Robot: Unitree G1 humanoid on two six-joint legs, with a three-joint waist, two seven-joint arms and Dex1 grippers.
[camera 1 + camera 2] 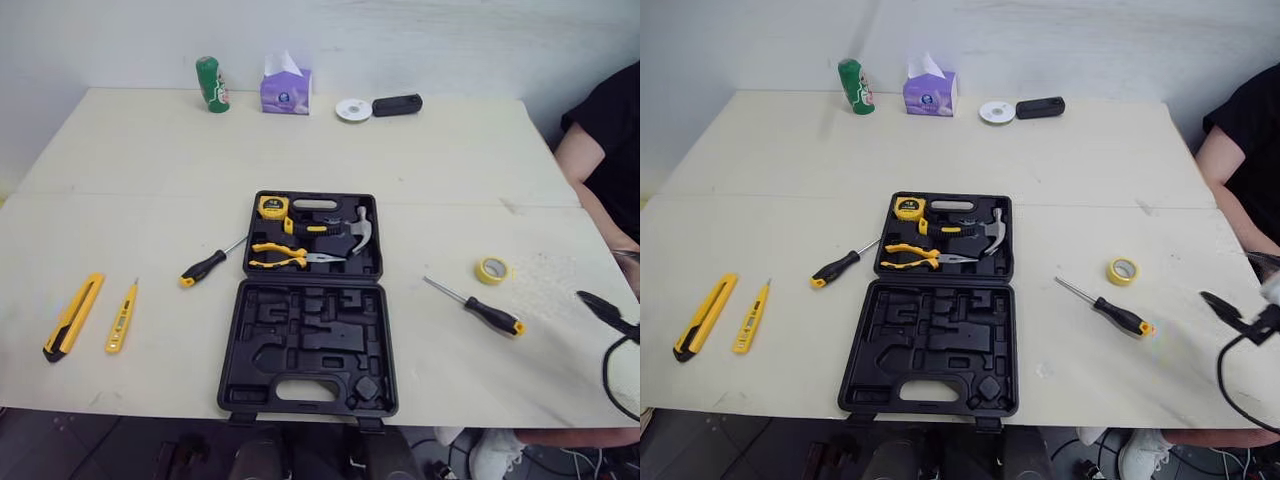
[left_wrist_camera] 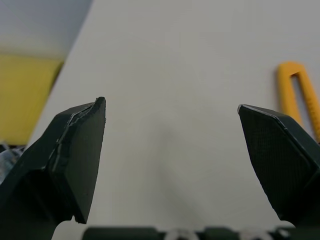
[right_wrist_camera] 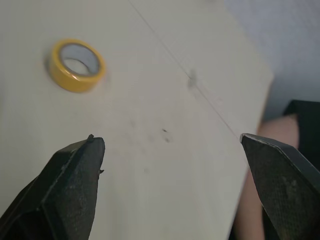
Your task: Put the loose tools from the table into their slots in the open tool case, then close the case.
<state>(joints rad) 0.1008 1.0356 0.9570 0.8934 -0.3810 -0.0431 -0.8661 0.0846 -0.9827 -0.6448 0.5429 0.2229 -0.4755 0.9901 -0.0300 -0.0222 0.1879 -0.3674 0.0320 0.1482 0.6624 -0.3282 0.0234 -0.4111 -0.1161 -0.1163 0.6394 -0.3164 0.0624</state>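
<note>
Pale cream worktop — broad, matte, takes up most of scene. Thin seam crosses it side to side; few small scuffs on right half. Plain white wall stands directly behind far edge. Light soft, even — shadows faint. Dark floor below near edge. Person in black short sleeve at worktop's right side.
</note>
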